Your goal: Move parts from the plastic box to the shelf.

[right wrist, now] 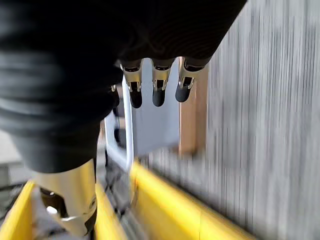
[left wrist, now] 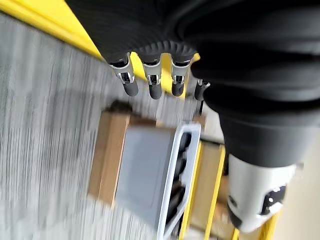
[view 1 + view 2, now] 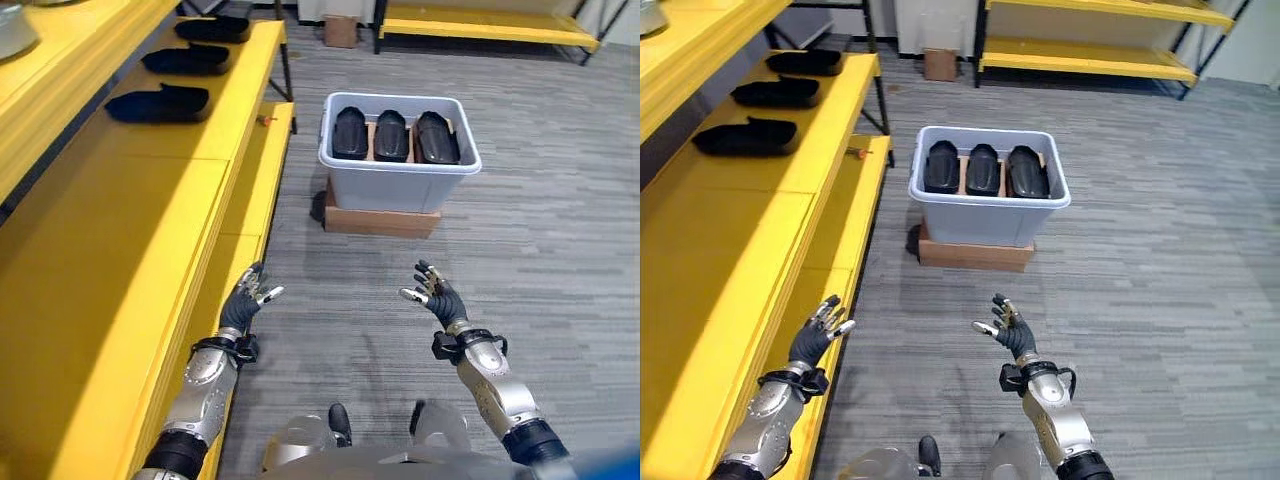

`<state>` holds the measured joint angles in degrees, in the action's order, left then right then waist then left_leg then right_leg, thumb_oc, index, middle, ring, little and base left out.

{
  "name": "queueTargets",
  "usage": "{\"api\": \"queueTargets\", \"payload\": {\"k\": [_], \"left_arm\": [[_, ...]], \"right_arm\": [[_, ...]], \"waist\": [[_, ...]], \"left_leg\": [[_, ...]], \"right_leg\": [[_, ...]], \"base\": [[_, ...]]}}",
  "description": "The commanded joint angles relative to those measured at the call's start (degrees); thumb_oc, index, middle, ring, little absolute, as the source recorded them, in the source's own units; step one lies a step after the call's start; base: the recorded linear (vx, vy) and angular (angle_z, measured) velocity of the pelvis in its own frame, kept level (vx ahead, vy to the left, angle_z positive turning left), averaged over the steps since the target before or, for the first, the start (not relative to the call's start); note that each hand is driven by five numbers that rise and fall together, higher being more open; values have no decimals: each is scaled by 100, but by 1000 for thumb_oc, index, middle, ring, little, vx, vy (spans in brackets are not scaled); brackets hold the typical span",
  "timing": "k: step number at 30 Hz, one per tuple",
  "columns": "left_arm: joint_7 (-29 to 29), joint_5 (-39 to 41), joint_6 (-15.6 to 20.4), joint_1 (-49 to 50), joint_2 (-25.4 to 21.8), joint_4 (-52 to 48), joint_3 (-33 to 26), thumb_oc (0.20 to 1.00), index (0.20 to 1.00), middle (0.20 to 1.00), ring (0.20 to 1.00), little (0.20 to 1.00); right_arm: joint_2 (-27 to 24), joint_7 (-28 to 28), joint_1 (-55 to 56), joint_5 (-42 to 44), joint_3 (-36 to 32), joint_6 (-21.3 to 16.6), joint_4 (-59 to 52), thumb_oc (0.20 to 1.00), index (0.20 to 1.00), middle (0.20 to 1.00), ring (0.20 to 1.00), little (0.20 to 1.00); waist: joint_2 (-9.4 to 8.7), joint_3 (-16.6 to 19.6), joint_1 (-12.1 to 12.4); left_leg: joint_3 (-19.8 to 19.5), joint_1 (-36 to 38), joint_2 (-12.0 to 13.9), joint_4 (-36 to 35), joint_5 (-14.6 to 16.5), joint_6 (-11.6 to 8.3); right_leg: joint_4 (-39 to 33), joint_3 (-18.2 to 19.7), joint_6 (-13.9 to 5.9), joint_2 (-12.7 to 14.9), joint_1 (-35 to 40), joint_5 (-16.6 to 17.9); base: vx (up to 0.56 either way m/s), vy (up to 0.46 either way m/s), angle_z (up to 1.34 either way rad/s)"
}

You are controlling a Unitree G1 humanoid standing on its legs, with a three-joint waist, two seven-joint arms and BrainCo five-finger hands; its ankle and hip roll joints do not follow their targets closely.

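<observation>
Hands come first, nearest the camera, both raised over the grey floor (image 3: 560, 200) with nothing in them. The left hand (image 3: 243, 305) hangs just beside the front edge of the yellow shelf (image 3: 120, 260), fingers (image 2: 152, 85) relaxed and nearly straight, thumb apart, holding nothing. The right hand (image 3: 437, 294) is level with it and well apart, out over the floor, fingers (image 1: 157, 92) likewise loose and spread, palm free. Neither touches the shelf or any part.

Farther on, between the two hands and well beyond them, stands the box (image 3: 398, 180), a pale grey plastic tub with a white rim. It rests on a flat cardboard base (image 3: 380, 220) that shows under its front wall. Inside lie three black parts (image 3: 390, 135) side by side, touching or nearly so, with a little brown cardboard showing between them.

To the left, the shelf runs away from the robot. On its top, well apart from the box, three more black parts (image 3: 158, 102) lie in a row, one behind another, each a little apart from the next. A small red thing (image 3: 266, 120) sits on the lower ledge near the box.

Farthest off, a small cardboard carton (image 3: 340, 30) stands on the floor by a second yellow rack (image 3: 490, 25).
</observation>
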<state>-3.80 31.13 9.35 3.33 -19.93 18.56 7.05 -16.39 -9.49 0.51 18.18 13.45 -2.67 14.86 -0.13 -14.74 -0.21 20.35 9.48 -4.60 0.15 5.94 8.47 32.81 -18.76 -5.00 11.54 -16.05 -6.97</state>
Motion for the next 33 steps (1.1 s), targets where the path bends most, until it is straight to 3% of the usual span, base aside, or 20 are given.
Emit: {"api": "queueTargets", "payload": {"k": [1, 6, 7, 9, 10, 11, 13, 15, 17, 19, 20, 22, 23, 24, 25, 27, 28, 31, 33], "left_arm": [[82, 347, 276, -217, -82, -377, -55, 1000, 1000, 1000, 1000, 1000], [112, 304, 339, -194, -31, -478, 106, 1000, 1000, 1000, 1000, 1000], [-129, 139, 386, -184, 26, -407, 132, 1000, 1000, 1000, 1000, 1000], [-10, 238, 358, -61, 62, -459, 49, 1000, 1000, 1000, 1000, 1000], [72, 278, 341, -5, 69, -479, -6, 1000, 1000, 1000, 1000, 1000], [220, 295, 289, 84, 129, -530, -134, 1000, 1000, 1000, 1000, 1000], [310, 363, 363, 147, 227, -416, -211, 1000, 1000, 1000, 1000, 1000], [57, -338, 468, 79, 152, -295, -87, 1000, 1000, 1000, 1000, 1000], [78, -130, 399, 84, 148, -272, 29, 1000, 1000, 1000, 1000, 1000], [210, -245, 418, 149, 119, -280, 60, 1000, 1000, 1000, 1000, 1000], [254, -258, 422, 249, 81, -320, 39, 1000, 1000, 1000, 1000, 1000], [239, -284, 401, 326, -14, -413, -22, 1000, 1000, 1000, 1000, 1000], [159, -348, 393, 340, -100, -468, -49, 1000, 1000, 1000, 1000, 1000], [139, -367, 398, 356, -131, -511, -57, 1000, 1000, 1000, 1000, 1000], [99, -362, 480, 480, -177, -560, -105, 1000, 1000, 1000, 1000, 1000], [364, -182, 605, 658, -74, -507, -193, 1000, 1000, 1000, 1000, 1000], [504, -59, 673, 709, 2, -433, -286, 1000, 1000, 1000, 1000, 1000], [490, -93, 684, 670, 23, -345, -368, 1000, 1000, 1000, 1000, 1000], [489, -103, 605, 611, 20, -323, -367, 1000, 1000, 1000, 1000, 1000]], "right_arm": [[-154, -593, -164, -299, -278, -284, -256, 1000, 1000, 1000, 1000, 1000], [-133, -934, 1, -393, -478, -75, -315, 1000, 1000, 1000, 1000, 1000], [-143, -1099, 113, -286, -549, 44, -218, 1000, 1000, 1000, 1000, 1000], [-134, -1296, 64, -418, -563, 275, -73, 1000, 1000, 1000, 1000, 1000], [-166, -1385, 64, -366, -560, 218, -84, 1000, 1000, 1000, 1000, 1000], [-289, -1567, 86, -530, -651, 80, -190, 1000, 1000, 1000, 1000, 1000], [-445, -1619, 79, -700, -776, -27, -256, 1000, 1000, 1000, 1000, 1000], [-529, -1848, 149, -786, -928, -462, -341, 1000, 1000, 1000, 1000, 1000], [-587, -1921, 153, -800, -966, -473, -421, 1000, 1000, 1000, 1000, 1000], [-597, -2023, 127, -707, -942, -520, -443, 1000, 1000, 1000, 1000, 1000], [-593, -2023, 157, -572, -973, -726, -458, 1000, 1000, 1000, 1000, 1000], [-604, -1947, 297, -504, -1090, -857, -708, 1000, 1000, 1000, 1000, 1000], [-597, -1894, 405, -497, -1139, -911, -932, 1000, 1000, 1000, 1000, 1000], [-579, -1867, 459, -517, -1125, -916, -1035, 1000, 1000, 1000, 1000, 1000], [-556, -1801, 504, -609, -1017, -891, -1132, 1000, 1000, 1000, 1000, 1000], [-575, -1569, 396, -755, -774, -878, -997, 1000, 1000, 1000, 1000, 1000], [-590, -1470, 267, -779, -613, -873, -856, 1000, 1000, 1000, 1000, 1000], [-615, -1442, 157, -792, -525, -792, -823, 1000, 1000, 1000, 1000, 1000], [-642, -1459, 154, -737, -492, -741, -874, 1000, 1000, 1000, 1000, 1000]], "waist": [[-85, -19, -179], [-112, -48, -285], [-182, 87, -354], [-93, 179, -364], [-71, 200, -378], [-31, 216, -370], [10, 268, -436], [-29, 383, -560], [-35, 427, -556], [29, 421, -457], [71, 384, -418], [107, 324, -431], [166, 269, -473], [210, 223, -471], [266, 150, -390], [214, 131, -159], [167, 115, -20], [122, 125, 52], [90, 116, 59]], "left_leg": [[-642, 99, 192, 46, 298, -323], [-737, 285, 246, 145, 589, -348], [-768, 294, 278, 276, 654, -386], [-444, 544, 570, 584, 889, -481], [-290, 574, 699, 698, 911, -531], [-24, 371, 1161, 1358, 659, -717], [389, 240, 1598, 1776, 55, -986], [1019, 153, 2000, 2191, -323, -1187], [1102, 104, 1920, 2267, -262, -1179], [633, -55, 1387, 2081, -29, -1024], [430, -77, 1066, 1806, 220, -879], [399, -119, 846, 1284, 437, -730], [458, -155, 713, 672, 375, -698], [429, -223, 678, 363, 177, -753], [435, -452, 812, -129, -464, -940], [148, -884, 1034, -208, -915, -1097], [-3, -1014, 1083, -59, -896, -1080], [19, -981, 1035, 181, -642, -952], [73, -1027, 1065, 288, -592, -974]], "right_leg": [[-2273, 414, -366, 43, 472, 1665], [-2854, 527, -452, 227, 502, 1844], [-3050, 620, -463, 199, 832, 1808], [-2504, 283, -350, 91, 922, 1274], [-2290, 208, -238, 45, 908, 1059], [-1872, 36, 100, -120, 972, 557], [-1790, -188, 444, -354, 1077, 184], [-1957, -506, 659, -493, 1283, -21], [-2047, -634, 705, -551, 1357, -46], [-2019, -570, 698, -690, 1369, -60], [-1884, -527, 646, -712, 1291, -62], [-1754, -530, 536, -676, 1213, 7], [-1675, -509, 369, -658, 1163, 128], [-1642, -456, 287, -690, 1168, 163], [-1803, -230, 299, -871, 1470, -104], [-2166, 69, 406, -957, 1983, -353], [-2254, 167, 436, -913, 2145, -411], [-2213, 115, 441, -827, 2186, -466], [-2202, 69, 447, -778, 2200, -469]], "base": [[287, -194, 20], [309, -238, 24], [594, -568, 72], [742, -655, 63], [730, -781, -36], [581, -783, -89], [490, -718, -35], [362, -556, -15], [231, -293, 31], [222, -130, 35], [198, -42, -2], [152, 13, -44], [132, 52, 12], [244, 31, -6], [301, 9, 16], [332, 76, -35], [236, 134, -124], [123, 128, -110], [93, 147, -54]]}}
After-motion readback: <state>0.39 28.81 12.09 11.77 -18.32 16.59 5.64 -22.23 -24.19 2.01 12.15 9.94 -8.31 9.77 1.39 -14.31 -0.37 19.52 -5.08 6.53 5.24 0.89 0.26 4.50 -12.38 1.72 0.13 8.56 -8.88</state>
